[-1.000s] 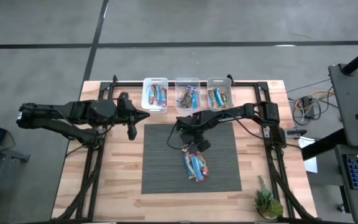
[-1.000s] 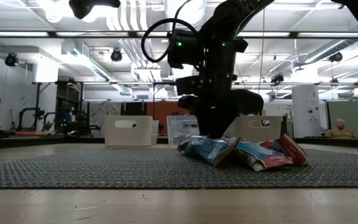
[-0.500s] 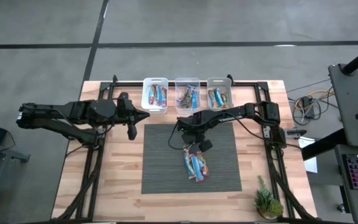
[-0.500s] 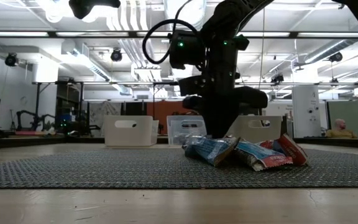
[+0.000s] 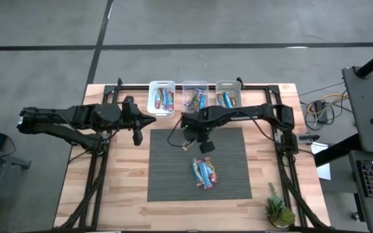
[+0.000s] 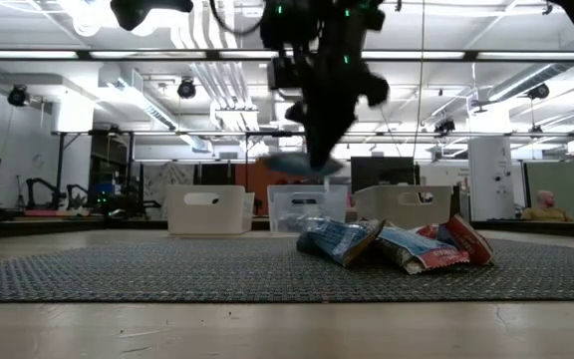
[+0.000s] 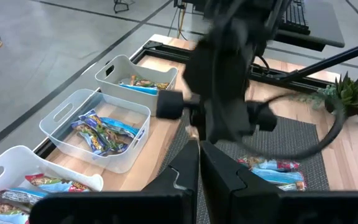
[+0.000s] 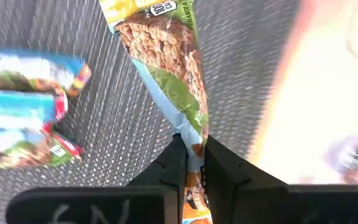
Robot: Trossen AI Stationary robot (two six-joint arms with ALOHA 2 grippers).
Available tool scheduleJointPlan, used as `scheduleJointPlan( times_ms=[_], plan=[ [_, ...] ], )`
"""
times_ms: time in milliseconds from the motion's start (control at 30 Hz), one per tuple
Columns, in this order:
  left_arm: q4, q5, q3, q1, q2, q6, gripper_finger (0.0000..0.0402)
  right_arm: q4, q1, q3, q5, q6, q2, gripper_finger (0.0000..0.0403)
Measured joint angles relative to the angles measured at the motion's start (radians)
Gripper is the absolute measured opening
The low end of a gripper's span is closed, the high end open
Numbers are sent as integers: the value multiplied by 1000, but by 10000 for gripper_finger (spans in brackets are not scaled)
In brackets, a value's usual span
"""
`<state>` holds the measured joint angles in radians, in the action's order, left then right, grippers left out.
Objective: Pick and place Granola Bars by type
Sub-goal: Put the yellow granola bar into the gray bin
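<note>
Risk here sits mostly with the bar in the air, but take the scene from the left first. The left hand [image 5: 149,119] waits clenched on nothing over the bare wood of the table [image 5: 115,188], beside the white bin [image 5: 161,98]; its only hazard would be the right arm swinging wide toward it, since the two stand fairly near.

Next come the three bins along the far edge: the white bin, the clear middle bin [image 5: 195,96] and the right bin [image 5: 228,96], each already holding sorted bars. They stand close side by side, so a small error in aim could drop a bar into the wrong type, or onto a shared rim where it would teeter.

The right hand [image 8: 189,163] is raised over the far part of the dark mat [image 5: 167,175], pinching one granola bar [image 8: 169,68] across its body. The bar, printed green and gold, lies roughly level in the fingertips [image 8: 225,177], clear of the mat in the low view. That is the weak point: slick foil pinched across the bar's body may slide out during a quick swing, and the bar sticks out sideways, so it could catch a bin wall on the way in.

The remaining pile of bars [image 5: 204,172] lies on the mat nearer the camera, untouched; I judge it safe unless the carried bar falls back among them.
</note>
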<state>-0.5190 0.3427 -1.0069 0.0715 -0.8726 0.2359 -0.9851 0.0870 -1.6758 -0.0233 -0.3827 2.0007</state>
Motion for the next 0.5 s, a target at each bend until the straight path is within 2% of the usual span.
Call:
scheduleJointPlan(
  times_ms=[333,500],
  plan=[
    [3,0,0,0,0,-3,0,-72,56,-161,0,231,-151,33],
    [3,0,0,0,0,-3,0,-106,86,-215,0,285,-220,33]
  ],
)
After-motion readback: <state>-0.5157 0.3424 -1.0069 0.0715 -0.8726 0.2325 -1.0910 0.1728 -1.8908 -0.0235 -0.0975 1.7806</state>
